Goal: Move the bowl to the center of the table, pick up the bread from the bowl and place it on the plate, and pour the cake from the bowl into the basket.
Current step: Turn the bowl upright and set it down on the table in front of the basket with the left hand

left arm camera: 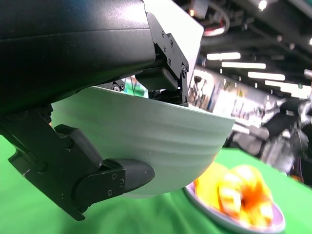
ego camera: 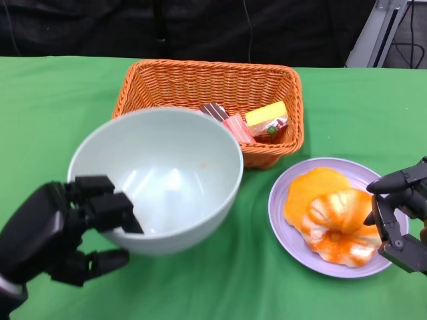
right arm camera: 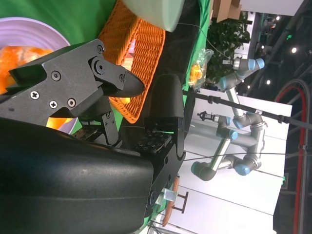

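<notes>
Gripping the emptied pale bowl [ego camera: 157,179] aloft, the left hand [ego camera: 63,230] has poured the cake [ego camera: 250,121] into the basket [ego camera: 210,85] and should set it down, while the right hand [ego camera: 400,213] hovers released.

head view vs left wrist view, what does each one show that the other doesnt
Only the head view shows the orange basket with cake pieces in it, the bowl's empty inside, and the right hand nearly closed beside the plate. Only the left wrist view shows the bowl's underside, raised clear of the green table. Both show the left hand gripping the bowl at its rim, and the bread on the purple plate.
</notes>
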Action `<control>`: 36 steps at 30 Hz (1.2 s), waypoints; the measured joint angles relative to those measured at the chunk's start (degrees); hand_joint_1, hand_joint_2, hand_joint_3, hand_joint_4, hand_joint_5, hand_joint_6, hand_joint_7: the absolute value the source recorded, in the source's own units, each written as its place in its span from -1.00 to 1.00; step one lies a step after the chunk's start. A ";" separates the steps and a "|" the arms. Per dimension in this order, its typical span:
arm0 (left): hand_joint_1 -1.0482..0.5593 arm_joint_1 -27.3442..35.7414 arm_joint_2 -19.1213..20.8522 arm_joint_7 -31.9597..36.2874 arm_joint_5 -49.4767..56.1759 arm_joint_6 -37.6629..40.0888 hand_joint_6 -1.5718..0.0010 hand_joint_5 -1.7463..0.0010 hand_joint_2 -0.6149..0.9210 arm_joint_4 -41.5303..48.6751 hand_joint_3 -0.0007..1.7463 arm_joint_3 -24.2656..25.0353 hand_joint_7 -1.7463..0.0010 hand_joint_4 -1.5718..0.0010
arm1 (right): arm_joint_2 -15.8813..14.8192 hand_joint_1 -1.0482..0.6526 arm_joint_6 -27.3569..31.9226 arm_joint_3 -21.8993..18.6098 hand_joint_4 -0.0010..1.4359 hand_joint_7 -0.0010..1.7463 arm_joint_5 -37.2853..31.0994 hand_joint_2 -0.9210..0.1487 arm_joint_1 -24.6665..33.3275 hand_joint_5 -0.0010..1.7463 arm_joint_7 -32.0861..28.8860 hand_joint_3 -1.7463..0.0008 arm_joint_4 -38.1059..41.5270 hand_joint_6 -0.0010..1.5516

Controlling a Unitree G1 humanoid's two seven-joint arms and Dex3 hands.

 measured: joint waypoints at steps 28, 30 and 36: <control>0.12 1.20 4.17 -5.13 -6.05 9.74 -0.03 -0.76 0.71 0.91 -0.25 -14.26 -0.19 0.00 | -0.04 0.07 1.04 0.85 -0.03 0.39 1.10 -0.59 0.12 0.79 0.57 0.18 -1.70 -0.15; 0.11 0.13 4.15 -5.35 -5.89 10.48 -0.05 -0.74 0.73 1.07 -0.30 -15.48 -0.16 -0.02 | -0.04 0.08 1.06 0.90 -0.03 0.39 0.98 -0.56 0.24 0.79 0.49 0.15 -1.84 -0.14; 0.09 -0.94 3.43 -5.32 -5.69 12.51 -0.07 -0.75 0.75 0.36 -0.36 -17.39 -0.11 0.00 | -0.05 0.10 1.19 0.91 -0.04 0.39 0.89 -0.50 0.83 0.80 0.32 0.09 -2.13 -0.15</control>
